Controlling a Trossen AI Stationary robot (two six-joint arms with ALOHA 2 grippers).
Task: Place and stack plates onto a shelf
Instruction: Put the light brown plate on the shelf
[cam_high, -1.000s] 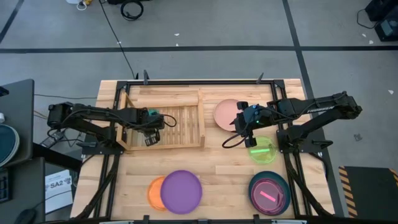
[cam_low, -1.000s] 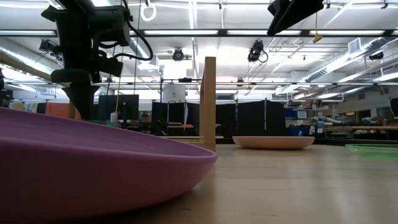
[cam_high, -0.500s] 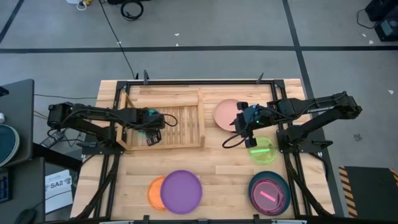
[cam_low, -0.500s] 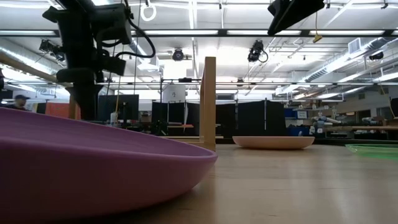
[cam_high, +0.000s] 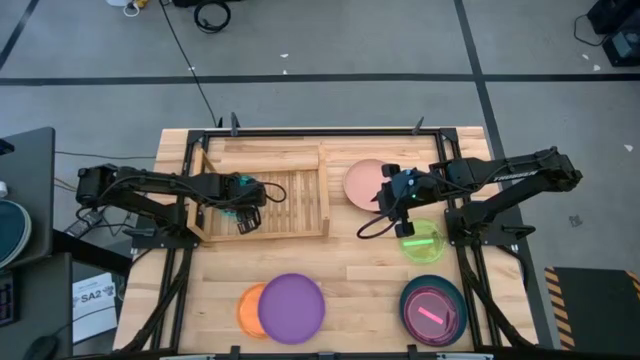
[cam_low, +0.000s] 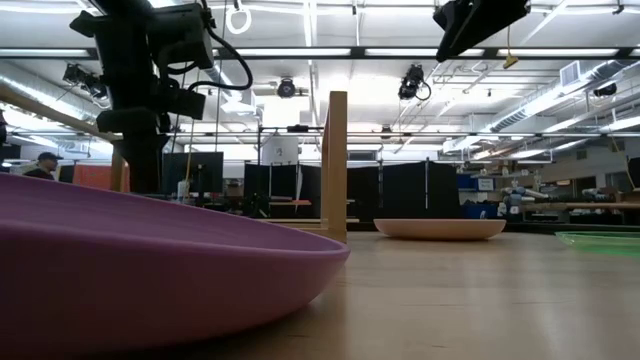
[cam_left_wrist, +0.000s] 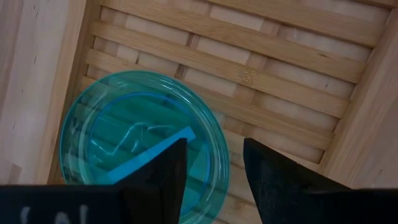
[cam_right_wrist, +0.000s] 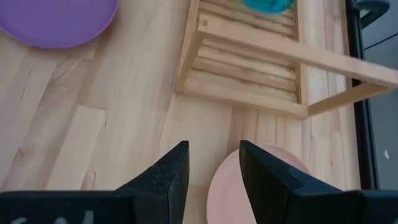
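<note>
A see-through blue plate (cam_left_wrist: 140, 146) lies flat on the slats of the wooden shelf (cam_high: 295, 205), near the shelf's left rail. It also shows in the right wrist view (cam_right_wrist: 268, 5). My left gripper (cam_left_wrist: 214, 152) hangs open just above the plate's rim, pointing steeply down, and touches nothing. In the high view this gripper (cam_high: 247, 217) covers the plate. My right gripper (cam_right_wrist: 213, 165) is open and empty, held above the table beside the pink plate (cam_high: 363, 184).
A large purple plate (cam_high: 292, 308) overlaps an orange one (cam_high: 246, 308) at the near edge. A green plate (cam_high: 422, 241) and a dark teal plate holding pink ones (cam_high: 433, 310) lie at the right. The shelf's right half (cam_high: 300, 205) is bare slats.
</note>
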